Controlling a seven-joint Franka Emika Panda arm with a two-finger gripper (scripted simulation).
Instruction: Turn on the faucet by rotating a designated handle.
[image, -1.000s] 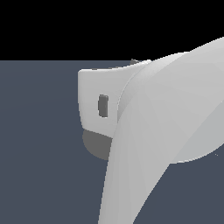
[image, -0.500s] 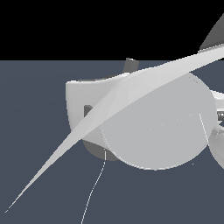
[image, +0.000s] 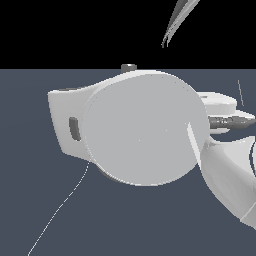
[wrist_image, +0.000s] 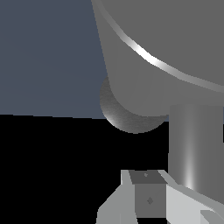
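In the wrist view the faucet (wrist_image: 166, 48) fills the frame as a thick matte grey cylinder with a bright rim line, and its darker rounded base (wrist_image: 124, 116) sits below it. A shiny grey rod, the handle (wrist_image: 190, 144), runs from the cylinder toward my gripper (wrist_image: 151, 197). The gripper's fingertips (wrist_image: 131, 203) sit just beside the rod's near end; I cannot tell whether they touch it. How the jaws stand is not clear. In the exterior view the white arm (image: 142, 130) hides the gripper and nearly all of the faucet.
In the exterior view a large round white arm link fills the middle, with another link (image: 230, 175) at the exterior view's right. A small grey nub (image: 129, 66) shows above the arm. The dark blue-grey floor (image: 30, 200) lies around.
The arm's links have swung in the exterior view: the slanted link that crossed the frame is gone, and a round link face now fills the middle.
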